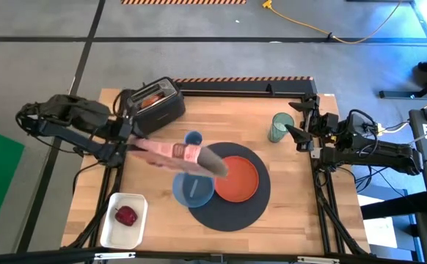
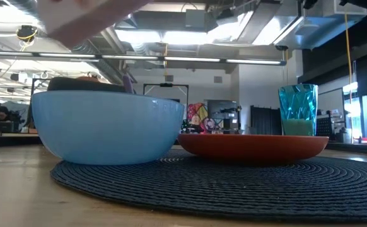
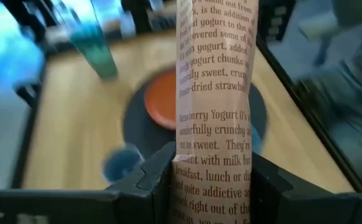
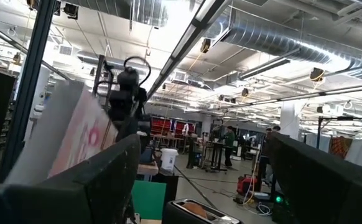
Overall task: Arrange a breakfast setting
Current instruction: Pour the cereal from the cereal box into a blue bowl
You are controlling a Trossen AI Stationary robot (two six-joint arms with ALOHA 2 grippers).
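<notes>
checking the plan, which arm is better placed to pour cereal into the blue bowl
Left. Its tool is shut on the cereal box, held above the blue bowl. The right tool sits open near the green cup.

Grey concrete floor [image 1: 199, 44] w/ yellow cable [image 1: 323, 31]; exposed ceiling ducts [image 4: 274, 37], strip lights, workshop benches behind.

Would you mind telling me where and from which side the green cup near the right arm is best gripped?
Grip the green cup across its side wall, about mid-height, coming in level from the right gripper side. It stands upright and alone on the bare table, clear of the mat and plate, so that approach looks unobstructed.
</notes>
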